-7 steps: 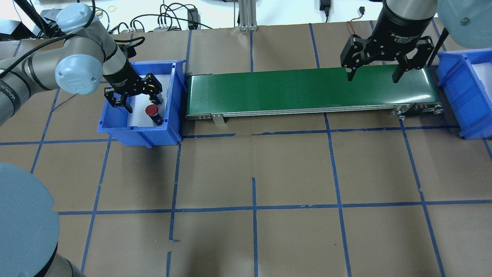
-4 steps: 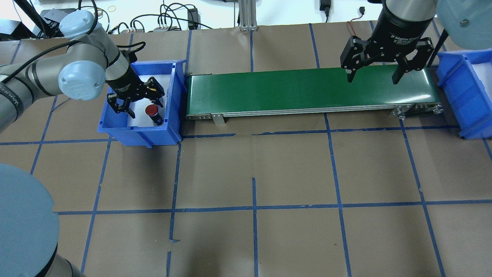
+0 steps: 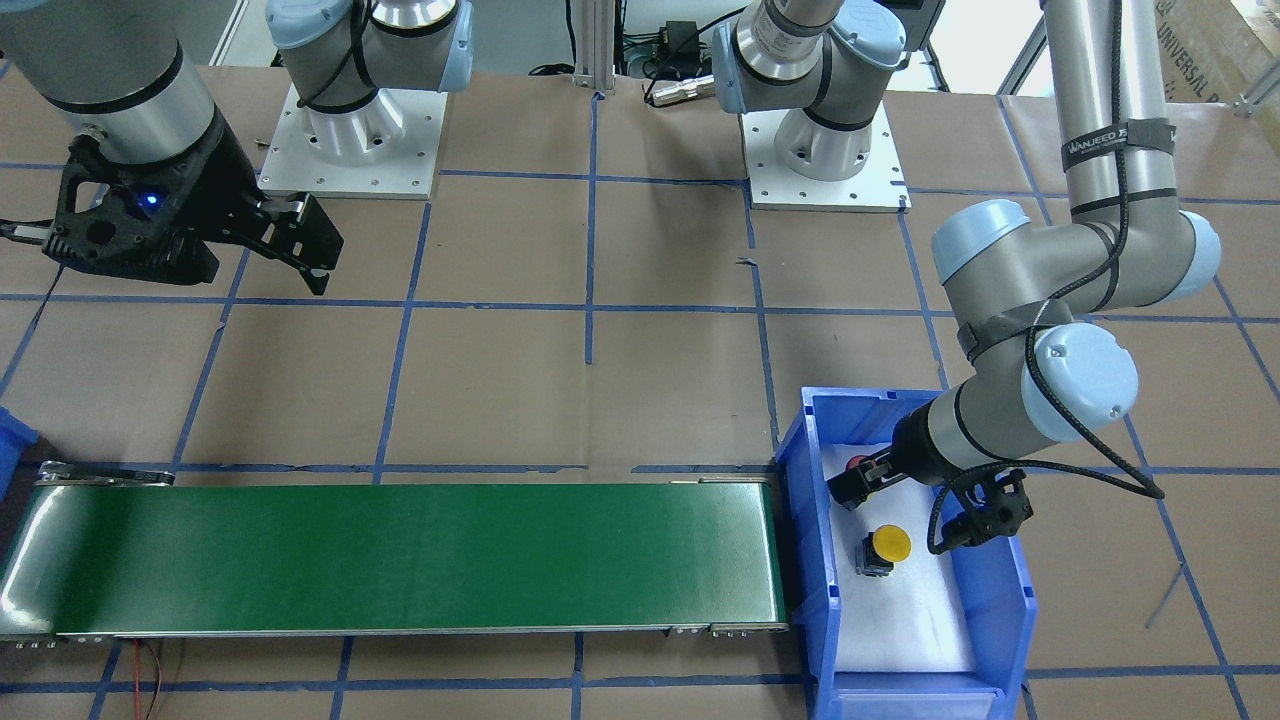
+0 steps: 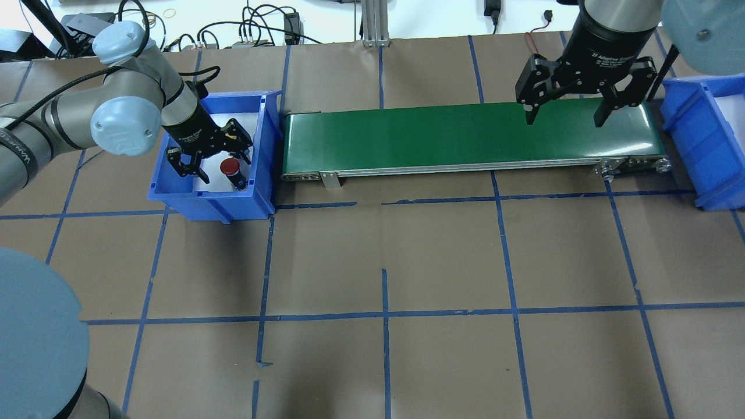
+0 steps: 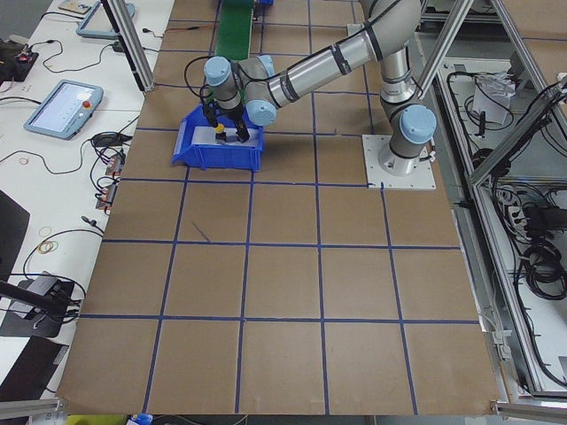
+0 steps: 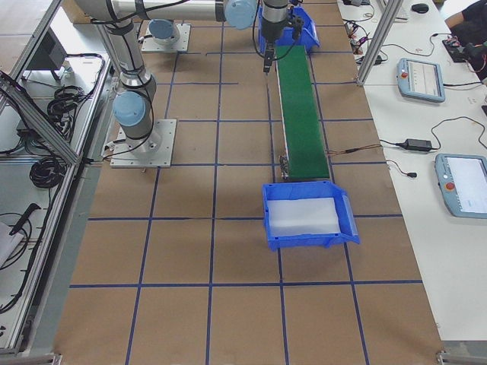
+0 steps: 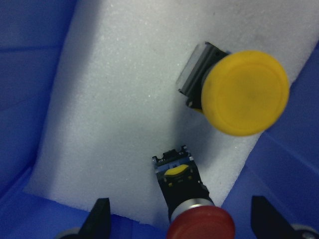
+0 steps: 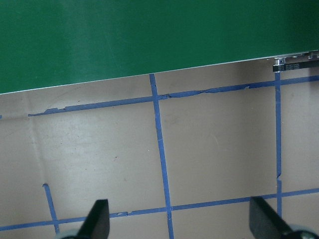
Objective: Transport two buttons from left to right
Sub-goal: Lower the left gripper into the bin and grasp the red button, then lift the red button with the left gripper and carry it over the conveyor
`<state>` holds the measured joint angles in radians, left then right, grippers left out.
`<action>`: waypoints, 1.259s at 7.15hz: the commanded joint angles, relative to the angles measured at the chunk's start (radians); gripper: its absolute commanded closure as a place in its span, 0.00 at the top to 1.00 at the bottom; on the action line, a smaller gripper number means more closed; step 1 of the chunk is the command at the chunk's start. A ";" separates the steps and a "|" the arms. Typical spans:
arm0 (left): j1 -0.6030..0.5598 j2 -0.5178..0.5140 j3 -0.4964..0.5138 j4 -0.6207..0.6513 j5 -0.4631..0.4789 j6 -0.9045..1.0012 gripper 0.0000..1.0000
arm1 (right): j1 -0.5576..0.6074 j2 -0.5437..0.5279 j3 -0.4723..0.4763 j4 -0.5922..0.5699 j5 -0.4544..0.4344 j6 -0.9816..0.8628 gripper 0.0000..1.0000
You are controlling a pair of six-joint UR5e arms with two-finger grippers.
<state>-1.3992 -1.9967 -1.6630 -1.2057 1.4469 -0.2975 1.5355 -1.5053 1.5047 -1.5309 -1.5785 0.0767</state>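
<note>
Red-capped push button (image 7: 199,226) centred between spread fingers (image 7: 99,219) of empty left tool (image 4: 214,162), yellow-capped button (image 7: 244,92) just beyond, arm (image 4: 58,116) slanting into blue plastic bin (image 4: 209,201).

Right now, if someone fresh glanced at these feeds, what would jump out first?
The long green conveyor belt runs across the table between two blue bins. In the left bin sit the red button and the yellow button, with the left gripper down among them, open, the red cap between its fingers. The right gripper hangs open over the table beside the belt, near the right bin.
</note>
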 commanded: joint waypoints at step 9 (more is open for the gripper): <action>-0.001 0.108 0.057 -0.107 -0.002 0.056 0.30 | 0.000 0.000 0.003 0.002 0.000 0.000 1.00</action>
<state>-1.4002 -1.9245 -1.6333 -1.2575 1.4451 -0.2744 1.5356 -1.5055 1.5073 -1.5294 -1.5785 0.0766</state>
